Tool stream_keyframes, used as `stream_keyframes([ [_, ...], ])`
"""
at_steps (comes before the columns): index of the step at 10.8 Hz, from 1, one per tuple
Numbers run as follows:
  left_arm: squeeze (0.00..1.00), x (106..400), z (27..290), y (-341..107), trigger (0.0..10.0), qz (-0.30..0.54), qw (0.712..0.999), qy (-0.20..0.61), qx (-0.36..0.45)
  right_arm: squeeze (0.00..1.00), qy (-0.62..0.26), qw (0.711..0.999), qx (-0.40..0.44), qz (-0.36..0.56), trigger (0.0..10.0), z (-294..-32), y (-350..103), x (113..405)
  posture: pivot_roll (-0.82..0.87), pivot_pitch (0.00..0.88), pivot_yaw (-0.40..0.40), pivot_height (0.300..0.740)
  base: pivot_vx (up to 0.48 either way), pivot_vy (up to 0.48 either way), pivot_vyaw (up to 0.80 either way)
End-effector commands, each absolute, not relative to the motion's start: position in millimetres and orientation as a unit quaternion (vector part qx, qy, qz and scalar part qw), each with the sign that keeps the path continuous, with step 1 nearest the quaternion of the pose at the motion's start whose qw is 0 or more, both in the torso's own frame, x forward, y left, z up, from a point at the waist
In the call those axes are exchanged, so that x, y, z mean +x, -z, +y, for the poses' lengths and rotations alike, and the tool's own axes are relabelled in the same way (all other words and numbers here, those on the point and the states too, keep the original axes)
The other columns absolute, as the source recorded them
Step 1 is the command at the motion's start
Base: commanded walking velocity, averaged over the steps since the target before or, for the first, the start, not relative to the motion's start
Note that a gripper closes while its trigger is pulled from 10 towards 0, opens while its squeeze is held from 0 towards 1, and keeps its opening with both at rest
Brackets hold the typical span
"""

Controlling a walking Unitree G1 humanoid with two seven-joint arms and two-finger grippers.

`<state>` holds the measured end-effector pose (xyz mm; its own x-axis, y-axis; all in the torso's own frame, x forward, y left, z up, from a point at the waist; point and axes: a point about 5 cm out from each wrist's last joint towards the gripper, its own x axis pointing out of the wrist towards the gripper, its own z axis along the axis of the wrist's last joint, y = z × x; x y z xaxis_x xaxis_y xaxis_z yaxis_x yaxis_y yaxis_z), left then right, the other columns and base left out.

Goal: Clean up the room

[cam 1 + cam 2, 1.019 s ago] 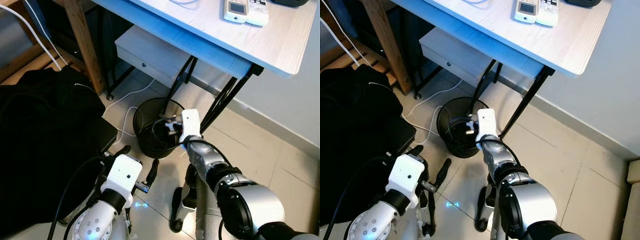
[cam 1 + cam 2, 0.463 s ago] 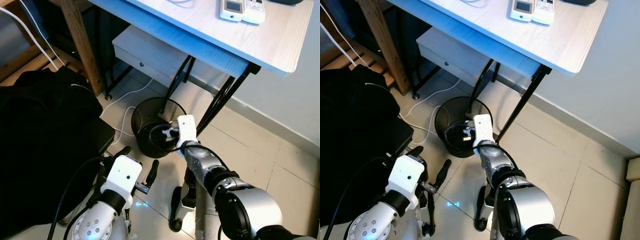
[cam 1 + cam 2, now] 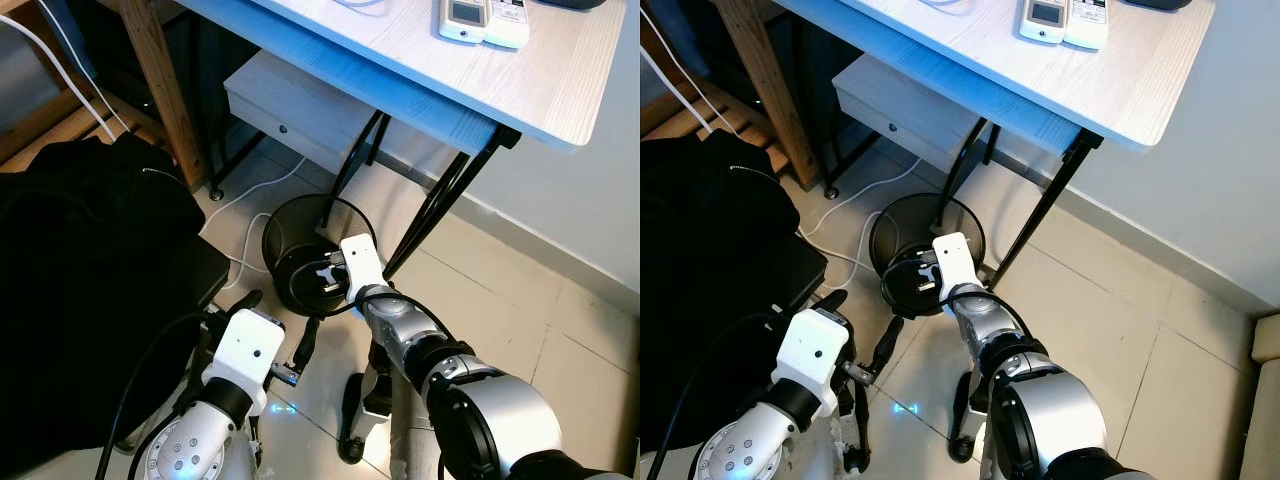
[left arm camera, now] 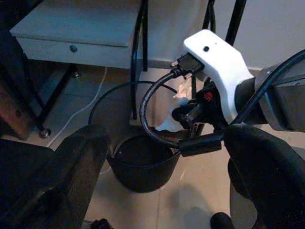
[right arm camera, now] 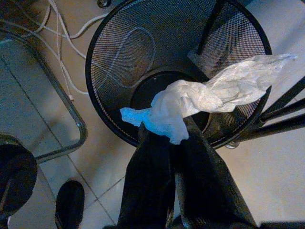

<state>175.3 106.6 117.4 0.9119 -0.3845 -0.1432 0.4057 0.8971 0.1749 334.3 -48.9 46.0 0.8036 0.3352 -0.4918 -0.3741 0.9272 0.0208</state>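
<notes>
Right tool [image 5: 174, 131] clenched on a crumpled tissue [image 5: 190, 102], held directly above the open mouth of the black mesh bin [image 5: 114, 57]. Tissue pinched at its bunched end between the black fingers [image 5: 147, 162], loose tail trailing sideways toward the bin's far rim and the black legs of the surface [image 3: 560, 90]. Long axis of the tissue roughly level, lying across the opening rather than hanging down into it. Bin floor straight below the pinch point, so a plain release looks enough; the tail reaching over the rim is the one part likely to snag or drape on the mesh instead of falling in.

Bin standing on the tiled floor [image 3: 520, 310] under the surface, beside a white cable [image 3: 250, 225]. Right arm plainly the nearer, already over the target. Left tool [image 3: 275, 335] well above the floor, short of the bin, fingers spread apart and holding nothing.
</notes>
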Motion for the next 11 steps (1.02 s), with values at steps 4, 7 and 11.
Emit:
stream_keyframes([
  [4, 0.00, 170.1, 103.4, -114.0, 10.0, 0.062, 0.971, 0.211, 0.095, 1.00, -0.188, 0.942, 0.005, 0.279, 10.0, -45.6, -37.0, 326.5, 0.31, 0.296, -0.098, 0.578, 0.000, 0.000, 0.00],
  [7, 0.00, 172.7, 101.5, -113.4, 10.0, 0.062, 0.971, 0.210, 0.095, 1.00, -0.185, 0.940, 0.042, 0.284, 10.0, -43.7, -36.1, 325.1, 0.31, 0.300, -0.101, 0.578, 0.000, 0.000, 0.00],
  [11, 0.00, 173.3, 101.3, -112.0, 10.0, 0.062, 0.971, 0.212, 0.094, 1.00, -0.201, 0.941, -0.016, 0.273, 10.0, -43.7, -35.0, 324.0, 0.30, 0.298, -0.103, 0.578, 0.000, 0.000, 0.00],
])
